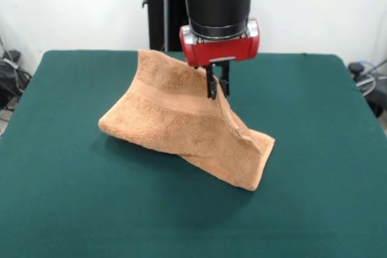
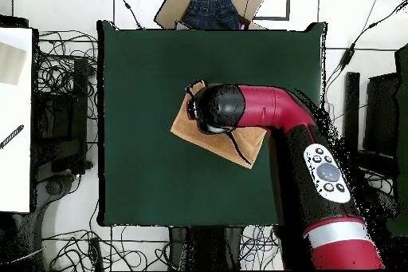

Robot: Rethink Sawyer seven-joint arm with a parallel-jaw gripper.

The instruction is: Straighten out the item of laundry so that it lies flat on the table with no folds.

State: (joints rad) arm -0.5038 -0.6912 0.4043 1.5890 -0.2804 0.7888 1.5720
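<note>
So the table (image 1: 66,197) is a big green felt thing, plain white wall behind it in the front view, and the overhead view shows cables (image 2: 68,77) all over the floor around it, plus a cardboard box (image 2: 209,4) with what looks like jeans in it past the 12 o'clock edge. A white surface (image 2: 14,117) sits off at 9 o'clock. The towel (image 1: 175,131) is roughly mid-table; in the overhead view it's just off center toward 3 o'clock, mostly hidden under the arm (image 2: 279,113). In the front view it's pulled up into a tent shape, one end and a corner hanging clear of the felt, the top edge lifted, a woven band running across it. The gripper (image 1: 217,83) comes straight down and its black fingers are pinched together on that raised upper edge of the towel. Loads of bare green all round: wide open toward 6 and 9 o'clock in the front view, and no towel edge is anywhere near a table edge.
</note>
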